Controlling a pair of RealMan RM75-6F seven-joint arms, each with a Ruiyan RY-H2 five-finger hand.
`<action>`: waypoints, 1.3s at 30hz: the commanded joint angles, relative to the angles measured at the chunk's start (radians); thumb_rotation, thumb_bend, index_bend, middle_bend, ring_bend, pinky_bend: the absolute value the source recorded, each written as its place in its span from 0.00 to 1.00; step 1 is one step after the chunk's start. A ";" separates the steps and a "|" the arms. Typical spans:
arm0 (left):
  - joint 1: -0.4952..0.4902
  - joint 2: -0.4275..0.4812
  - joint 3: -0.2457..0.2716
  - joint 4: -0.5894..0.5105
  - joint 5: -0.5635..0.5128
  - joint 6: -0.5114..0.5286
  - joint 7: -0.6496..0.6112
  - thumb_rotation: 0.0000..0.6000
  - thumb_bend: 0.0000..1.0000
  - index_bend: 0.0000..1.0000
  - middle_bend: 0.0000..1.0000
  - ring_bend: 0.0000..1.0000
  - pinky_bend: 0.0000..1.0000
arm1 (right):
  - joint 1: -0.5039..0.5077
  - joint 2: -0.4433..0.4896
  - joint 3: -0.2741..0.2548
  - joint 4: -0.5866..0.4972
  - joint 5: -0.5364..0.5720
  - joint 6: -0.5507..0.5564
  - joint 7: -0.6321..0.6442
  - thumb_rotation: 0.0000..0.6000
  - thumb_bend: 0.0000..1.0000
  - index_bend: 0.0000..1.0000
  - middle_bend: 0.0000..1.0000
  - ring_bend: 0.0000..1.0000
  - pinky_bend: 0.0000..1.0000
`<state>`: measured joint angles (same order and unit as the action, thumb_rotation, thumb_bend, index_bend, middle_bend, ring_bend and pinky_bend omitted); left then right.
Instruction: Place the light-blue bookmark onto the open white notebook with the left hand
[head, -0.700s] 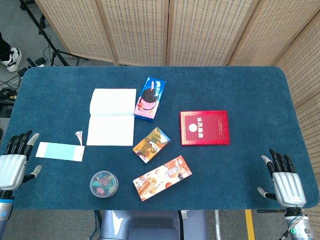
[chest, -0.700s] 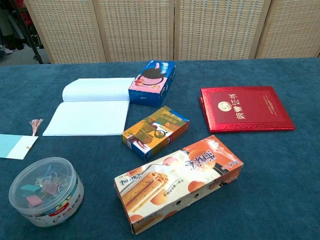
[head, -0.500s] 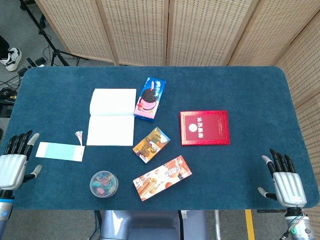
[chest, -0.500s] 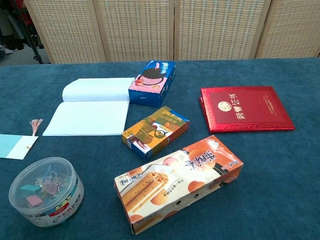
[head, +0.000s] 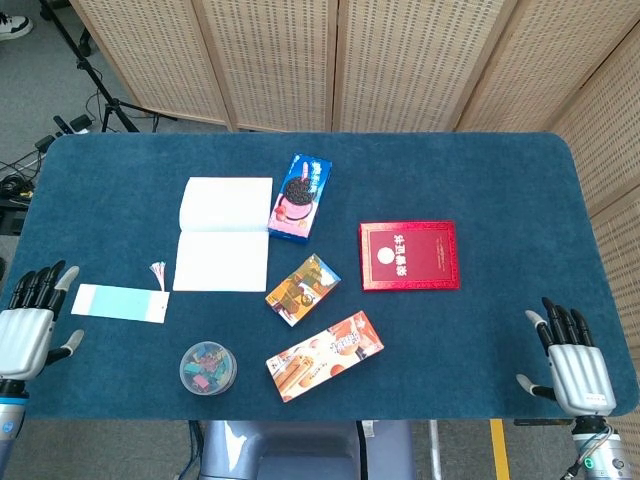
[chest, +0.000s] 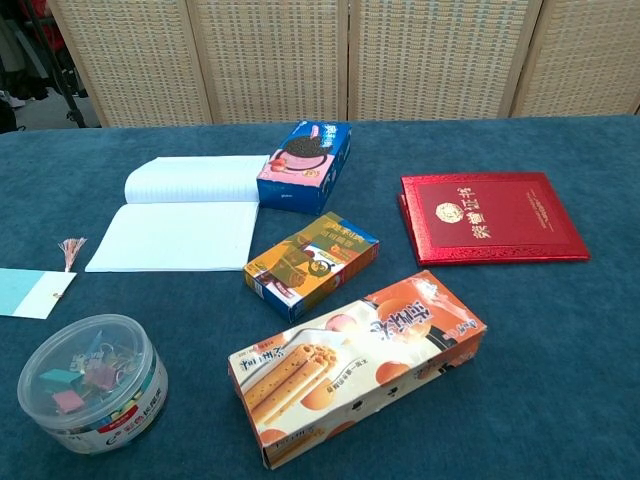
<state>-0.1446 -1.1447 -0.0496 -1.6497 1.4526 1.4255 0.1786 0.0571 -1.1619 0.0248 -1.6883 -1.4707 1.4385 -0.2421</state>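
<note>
Where clips fill tub (chest: 92, 380), lidded

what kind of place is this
Probably a robot test or recording setup, not a home: a blue-covered table staged with snack boxes, woven screens behind it, and tripod legs and cables on the floor.

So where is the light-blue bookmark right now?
In the head view, the flat light-blue paper bookmark lies at the table's left, between the left hand and the open white notebook.
</note>
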 joint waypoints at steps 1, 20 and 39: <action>-0.003 -0.002 -0.001 0.002 -0.006 -0.008 0.003 1.00 0.26 0.00 0.00 0.00 0.00 | -0.002 0.001 -0.001 0.000 -0.001 0.002 0.002 1.00 0.10 0.12 0.00 0.00 0.00; -0.037 0.008 -0.005 0.019 0.003 -0.053 -0.028 1.00 0.26 0.05 0.00 0.00 0.00 | -0.007 0.008 0.002 0.004 0.007 0.007 0.018 1.00 0.10 0.12 0.00 0.00 0.00; -0.206 0.043 -0.036 0.128 -0.105 -0.363 -0.123 1.00 0.22 0.26 0.00 0.00 0.00 | -0.001 -0.001 0.006 0.008 0.018 -0.003 0.003 1.00 0.10 0.12 0.00 0.00 0.00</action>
<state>-0.3267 -1.0931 -0.0787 -1.5534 1.3835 1.1040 0.0575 0.0555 -1.1623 0.0303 -1.6802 -1.4535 1.4358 -0.2382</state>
